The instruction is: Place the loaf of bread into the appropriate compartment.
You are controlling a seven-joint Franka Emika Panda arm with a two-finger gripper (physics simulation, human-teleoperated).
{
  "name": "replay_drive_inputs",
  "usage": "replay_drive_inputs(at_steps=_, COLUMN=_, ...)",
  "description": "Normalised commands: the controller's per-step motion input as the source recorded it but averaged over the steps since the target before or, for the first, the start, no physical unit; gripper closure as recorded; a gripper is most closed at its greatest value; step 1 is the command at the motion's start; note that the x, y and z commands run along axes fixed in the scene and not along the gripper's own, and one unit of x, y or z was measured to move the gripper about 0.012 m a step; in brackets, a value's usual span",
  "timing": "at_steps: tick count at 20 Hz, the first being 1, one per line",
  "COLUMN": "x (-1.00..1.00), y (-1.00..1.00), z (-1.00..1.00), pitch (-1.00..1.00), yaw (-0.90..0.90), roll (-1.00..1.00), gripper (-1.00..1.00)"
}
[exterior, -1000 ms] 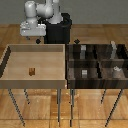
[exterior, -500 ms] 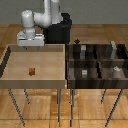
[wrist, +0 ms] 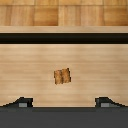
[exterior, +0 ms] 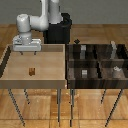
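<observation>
The loaf of bread is a tiny brown block lying on the floor of the light wooden tray at the exterior view's left. In the wrist view the loaf lies flat on the tray floor. My gripper hangs above the tray's far part, over and behind the loaf, not touching it. It is open and empty; its two fingertips show wide apart in the wrist view.
A dark compartment box with several cells stands at the exterior view's right, holding small grey blocks. Both containers rest on thin-legged tables. The robot's black base stands behind the tray.
My gripper has moved down and toward the exterior view's left, closer over the tray and the loaf. The loaf has not moved.
</observation>
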Motion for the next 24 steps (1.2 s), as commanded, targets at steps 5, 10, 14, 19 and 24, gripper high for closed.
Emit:
replay_drive_inputs(at_steps=5, x=0.2, y=0.2, z=-0.07, pitch=0.0, yaw=0.0, roll=0.0, gripper=-1.0)
replay_drive_inputs(at_steps=10, x=0.0, y=0.0, z=-0.8, pitch=0.0, yaw=0.0, roll=0.0, gripper=-1.0)
replay_drive_inputs(at_steps=14, x=0.0, y=0.0, z=-1.0, pitch=0.0, yaw=0.0, roll=0.0, gripper=-1.0)
replay_drive_inputs(at_steps=19, x=0.0, y=-0.2, z=-0.4, pitch=0.0, yaw=0.0, roll=0.0, gripper=-1.0)
replay_drive_inputs(at_steps=24, x=0.0, y=0.0, z=-0.2, pitch=0.0, yaw=0.0, roll=0.0, gripper=-1.0)
